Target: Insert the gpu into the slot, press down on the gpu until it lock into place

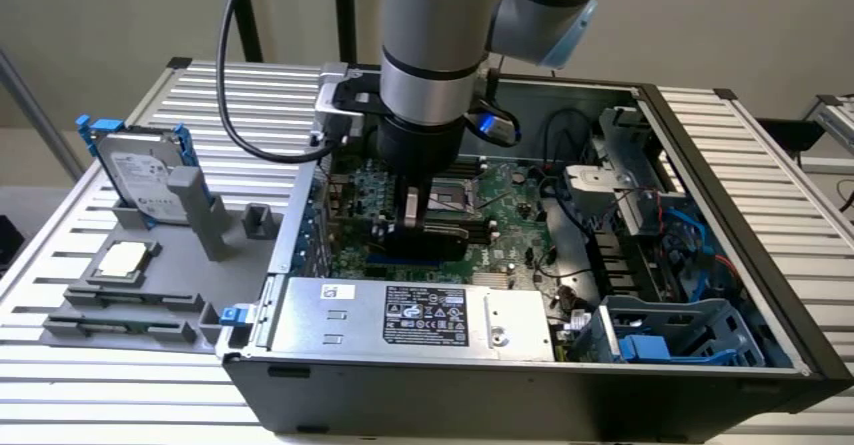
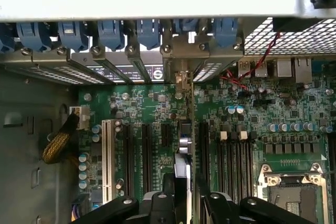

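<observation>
Now | step: inserting gpu at slot | my claw pinches gpu | seating likely needs a square, even downward push

A hard drive is standing upright in a grey holder, a processor chip lying near it. A silver power supply is sitting in the open computer case, beside a blue cage.

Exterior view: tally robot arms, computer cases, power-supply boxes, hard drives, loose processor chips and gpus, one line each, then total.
robot arm: 1
computer case: 1
power-supply box: 1
hard drive: 1
processor chip: 1
gpu: 1
Total: 6
</observation>
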